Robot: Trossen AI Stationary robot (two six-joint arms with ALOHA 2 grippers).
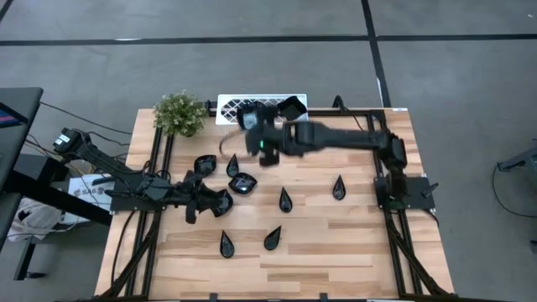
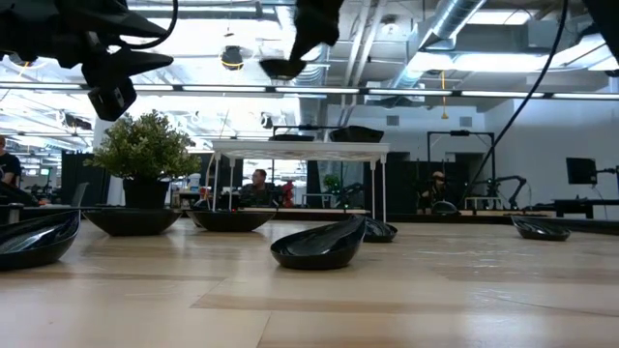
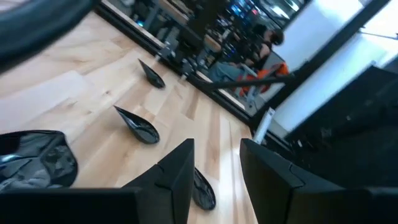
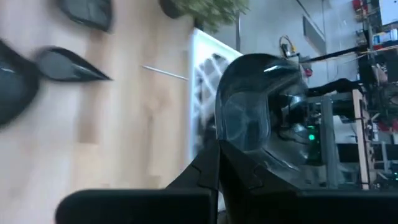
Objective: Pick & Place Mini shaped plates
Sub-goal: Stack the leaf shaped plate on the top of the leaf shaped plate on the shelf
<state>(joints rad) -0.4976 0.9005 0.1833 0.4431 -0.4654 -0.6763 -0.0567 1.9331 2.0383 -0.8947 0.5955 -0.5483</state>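
Note:
Several glossy black mini plates lie loose on the wooden table, among them teardrops [image 1: 285, 200] [image 1: 338, 188] and a rounder plate [image 1: 242, 183]. My right gripper [image 1: 250, 120] hangs high over the near edge of the white lattice tray [image 1: 226, 107], shut on one black plate [image 4: 252, 102], which also shows high up in the low view [image 2: 280, 67]. Another black plate [image 1: 290, 106] rests on the tray. My left gripper [image 1: 201, 204] is open and raised above the left cluster of plates, with one plate [image 3: 202, 186] beneath its fingers. My right gripper pinches the black plate by its rim [image 4: 239, 155] between its two fingers. The plate is lifted clear of the table and the tray, and its glossy hollow faces the wrist camera. The fingers themselves hide the exact place of contact.
A small green potted plant [image 1: 179, 112] stands at the tray's left end. Black frame rails [image 1: 159, 168] run along both sides of the table. Bare wood lies along the near edge and between the scattered plates. People sit in the room beyond the table.

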